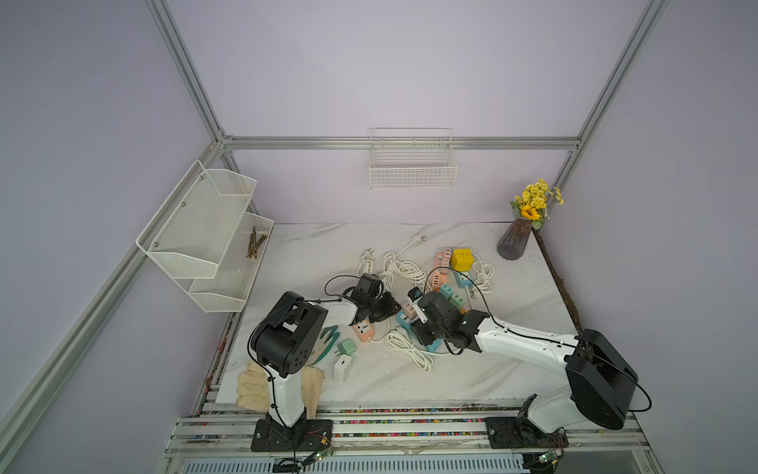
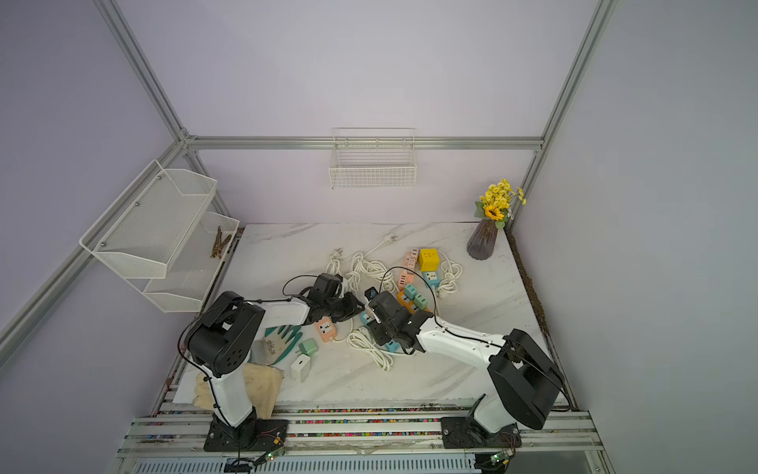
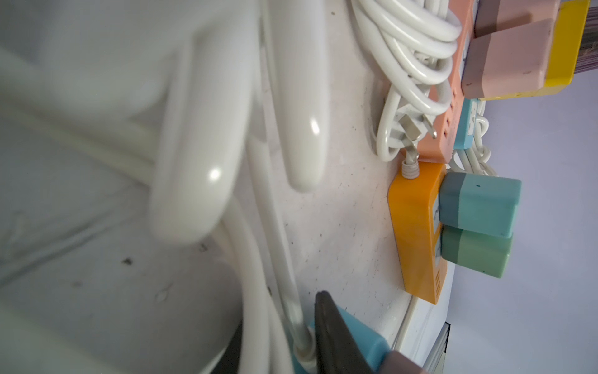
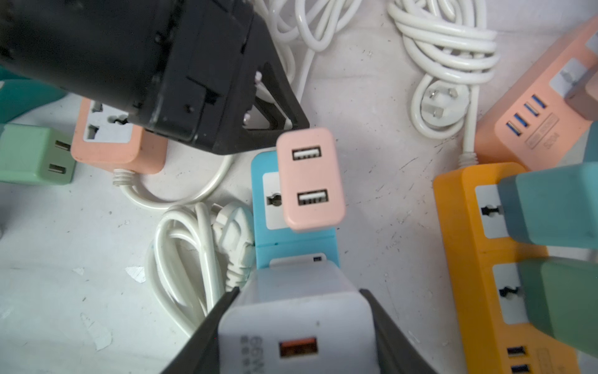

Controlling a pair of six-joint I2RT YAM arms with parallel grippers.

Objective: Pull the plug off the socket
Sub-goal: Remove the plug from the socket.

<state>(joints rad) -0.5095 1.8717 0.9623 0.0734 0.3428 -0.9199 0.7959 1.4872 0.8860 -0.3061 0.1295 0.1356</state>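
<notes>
Your right pincer (image 4: 299,291) is pinching the white charger (image 4: 297,320), with 1 black finger (image 4: 207,330) pressed against each of its 2 side walls; that charger is still seated in the blue power strip (image 4: 294,244), which lies flat on the marble tabletop (image 4: 372,129) in the middle of the clutter; a pink charger (image 4: 310,179) with 2 USB ports is plugged into the same strip, just beside the white one; your left pincer (image 4: 286,124) is only partly shut, its tip down at the cord end of the blue strip and just beside the pink charger; in the left wrist view 1 of its fingers (image 3: 326,323) lies against the blue casing where the white cable enters, though you cannot tell whether it holds anything there; near the blue strip an orange power strip (image 4: 459,207) carries 2 chargers side by side, a teal charger (image 4: 550,207) and a green charger (image 4: 563,301); a small peach socket (image 4: 119,149) sits partly under the left pincer, with a loose mint charger (image 4: 32,155) just beside it; a coiled white cord (image 4: 184,252) lies against the side of the blue strip; in both top views your 2 arms reach in from opposite sides and meet over the centre of the tabletop.
</notes>
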